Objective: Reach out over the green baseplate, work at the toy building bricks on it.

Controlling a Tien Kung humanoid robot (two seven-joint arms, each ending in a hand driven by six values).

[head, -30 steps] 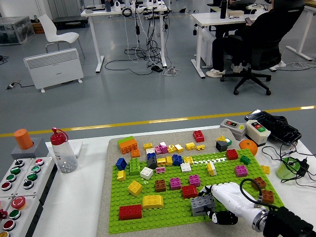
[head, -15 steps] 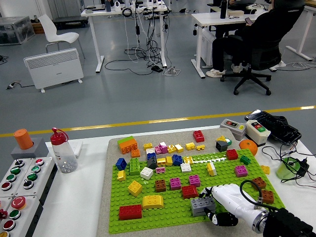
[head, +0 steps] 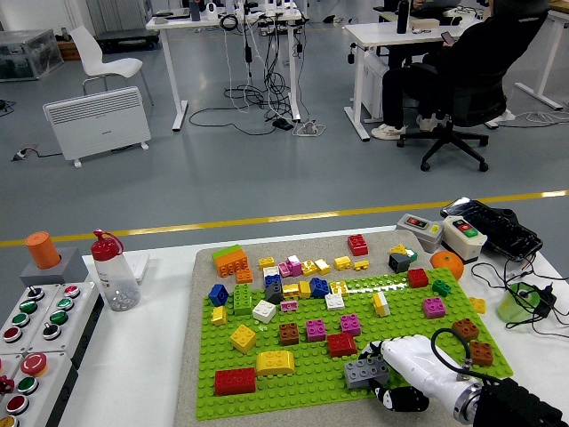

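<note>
Grey workshop floor with desks and a seated person is seen beyond the white counter [head: 151,356]. On it, the green baseplate [head: 311,374] is covered with scattered bricks [head: 293,294]. At its near right edge, the right hand [head: 396,374] is closed around a grey brick [head: 365,372], tilted slightly off the studs.

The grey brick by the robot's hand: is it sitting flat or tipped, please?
Tipped: the grey brick tilts, its right end against the right hand.

Right hand [head: 404,366]: glossy white shell, black finger joints, looping black cable, silver wrist ring, black forearm.
</note>
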